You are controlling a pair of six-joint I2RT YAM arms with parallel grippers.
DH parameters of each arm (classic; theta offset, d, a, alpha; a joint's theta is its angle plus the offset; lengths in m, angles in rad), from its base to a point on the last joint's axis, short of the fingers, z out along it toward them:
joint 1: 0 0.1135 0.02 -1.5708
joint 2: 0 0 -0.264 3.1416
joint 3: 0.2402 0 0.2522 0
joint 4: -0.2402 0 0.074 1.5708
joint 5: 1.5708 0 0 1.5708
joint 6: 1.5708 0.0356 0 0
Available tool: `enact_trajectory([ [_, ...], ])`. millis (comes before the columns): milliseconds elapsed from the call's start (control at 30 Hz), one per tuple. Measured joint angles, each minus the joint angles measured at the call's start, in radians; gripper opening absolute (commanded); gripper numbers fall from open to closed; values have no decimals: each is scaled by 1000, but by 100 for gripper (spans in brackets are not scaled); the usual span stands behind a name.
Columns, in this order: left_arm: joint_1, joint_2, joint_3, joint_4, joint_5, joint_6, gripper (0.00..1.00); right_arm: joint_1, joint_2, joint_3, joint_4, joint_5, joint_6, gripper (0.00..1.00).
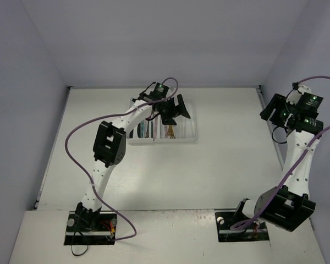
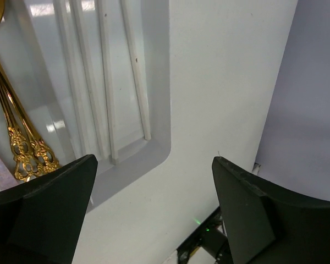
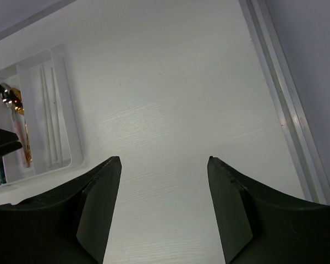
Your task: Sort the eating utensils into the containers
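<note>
The white cutlery tray (image 1: 193, 131) lies at the table's far middle, with long parallel compartments. In the left wrist view, thin pale chopsticks (image 2: 137, 71) lie in its end compartment, beside its rim (image 2: 157, 82). Gold ornate-handled utensils (image 2: 16, 126) lie in the neighbouring one. My left gripper (image 1: 176, 109) hovers over the tray's right end; its jaws (image 2: 154, 159) stand wide open with nothing between them. My right gripper (image 1: 278, 113) hangs high at the far right, open and empty (image 3: 164, 159) over bare table. From there I see the tray (image 3: 72, 115), its chopsticks (image 3: 49, 110) and a gold spoon (image 3: 14, 99).
Grey walls close the table on the left, back and right. A metal rail (image 3: 280, 99) runs along the right edge. The left arm's purple cable (image 1: 77, 132) loops over the table's left half. Darker utensils (image 1: 146, 130) lie in the tray's left compartments, partly hidden by the arm.
</note>
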Motion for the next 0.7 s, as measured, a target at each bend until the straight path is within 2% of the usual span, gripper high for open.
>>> enact_trajectory([
  [67,1,-14,7,3,-6,48,84,49,11,10,0,18,-7,65],
  [167,3,-73,4,-9,-42,151,85,146,31,21,9,24,-28,76],
  [267,23,-204,-37,-33,-105,278,85,234,61,28,25,26,-68,93],
  [333,59,-308,-69,-61,-134,350,85,283,94,34,36,30,-99,97],
  [433,179,-440,-77,-119,-168,463,85,337,171,56,57,37,-138,100],
  [500,305,-507,-98,-150,-186,539,85,372,233,80,72,46,-162,100],
  [633,550,-589,-218,-206,-241,663,85,429,366,138,110,57,-193,100],
  [700,626,-608,-286,-238,-294,714,85,448,426,161,125,59,-202,100],
])
